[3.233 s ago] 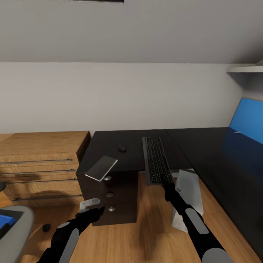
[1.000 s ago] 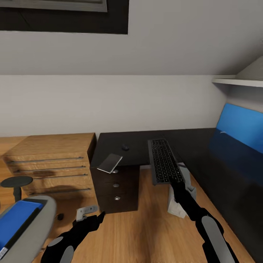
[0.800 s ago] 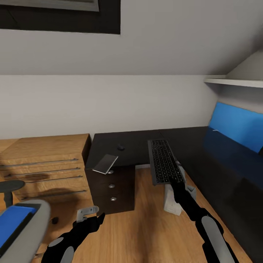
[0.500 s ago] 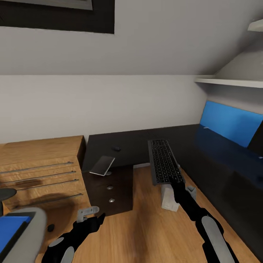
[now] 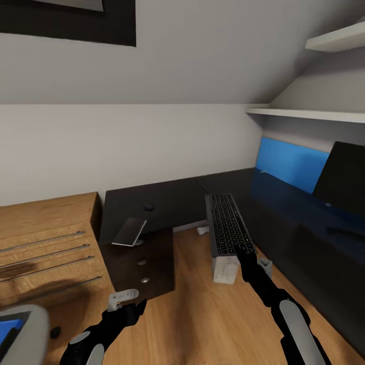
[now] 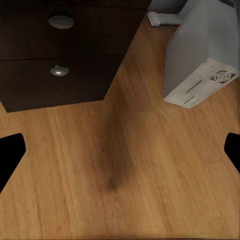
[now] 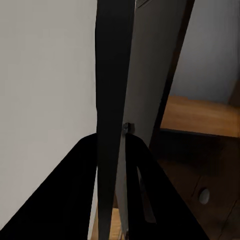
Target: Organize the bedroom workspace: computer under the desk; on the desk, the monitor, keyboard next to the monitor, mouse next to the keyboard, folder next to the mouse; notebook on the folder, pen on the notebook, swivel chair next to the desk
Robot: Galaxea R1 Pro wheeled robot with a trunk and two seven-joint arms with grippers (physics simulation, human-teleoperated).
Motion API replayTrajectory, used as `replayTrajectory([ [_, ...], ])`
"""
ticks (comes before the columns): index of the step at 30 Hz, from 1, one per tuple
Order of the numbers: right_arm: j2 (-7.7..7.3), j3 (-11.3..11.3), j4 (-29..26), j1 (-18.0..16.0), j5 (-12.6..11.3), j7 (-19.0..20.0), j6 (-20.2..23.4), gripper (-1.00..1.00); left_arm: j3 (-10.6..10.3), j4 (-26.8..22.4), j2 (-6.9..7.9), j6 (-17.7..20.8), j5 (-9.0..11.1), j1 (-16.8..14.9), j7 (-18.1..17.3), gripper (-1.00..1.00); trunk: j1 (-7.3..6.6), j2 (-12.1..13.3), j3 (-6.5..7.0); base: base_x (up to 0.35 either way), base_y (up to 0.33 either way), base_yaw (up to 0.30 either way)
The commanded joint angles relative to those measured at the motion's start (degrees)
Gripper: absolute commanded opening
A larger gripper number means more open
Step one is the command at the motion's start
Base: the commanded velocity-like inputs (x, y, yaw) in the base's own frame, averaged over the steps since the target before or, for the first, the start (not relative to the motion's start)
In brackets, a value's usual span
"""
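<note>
My right gripper (image 5: 243, 252) is shut on the near end of the black keyboard (image 5: 226, 223), which sticks out level above the floor; in the right wrist view the keyboard (image 7: 115, 120) is seen edge-on between the fingers. The left gripper (image 5: 126, 303) hangs open over the wood floor, with its dark fingertips (image 6: 10, 155) far apart. A black mouse (image 5: 148, 206) lies on the black desk (image 5: 172, 197), and a grey notebook (image 5: 129, 231) overhangs its front edge. The white computer (image 5: 225, 268) stands on the floor. A dark monitor (image 5: 344, 175) is at right. A blue folder (image 5: 7, 324) lies on the swivel chair (image 5: 28, 334).
A wooden dresser (image 5: 45, 238) stands left of the desk's drawer unit (image 5: 139, 263). A blue panel (image 5: 289, 163) leans on the right wall under white shelves (image 5: 304, 114). A small dark object (image 5: 55, 332) lies on the floor by the chair.
The camera has turned to the right, so the desk and dresser slid left and the dark monitor and an upper shelf came into view. Both arms hold their pose, keyboard still gripped.
</note>
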Motion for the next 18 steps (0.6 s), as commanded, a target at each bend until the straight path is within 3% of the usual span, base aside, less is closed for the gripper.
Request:
replayTrajectory([
  [1, 0.06, -0.16, -0.04, -0.05, -0.54, -0.11, 0.39, -1.00, -0.03, -0.07, 0.02, 0.21, 0.61, -0.02, 0.54, 1.00, -0.01, -0.04, -0.06, -0.100, 0.276, -0.263],
  [18, 0.15, -0.35, -0.01, -0.05, -0.63, -0.42, -1.04, -1.00, -0.12, -0.07, -0.07, 0.22, 0.60, -0.02, 0.49, 1.00, -0.01, -0.04, -0.06, -0.113, 0.295, -0.264],
])
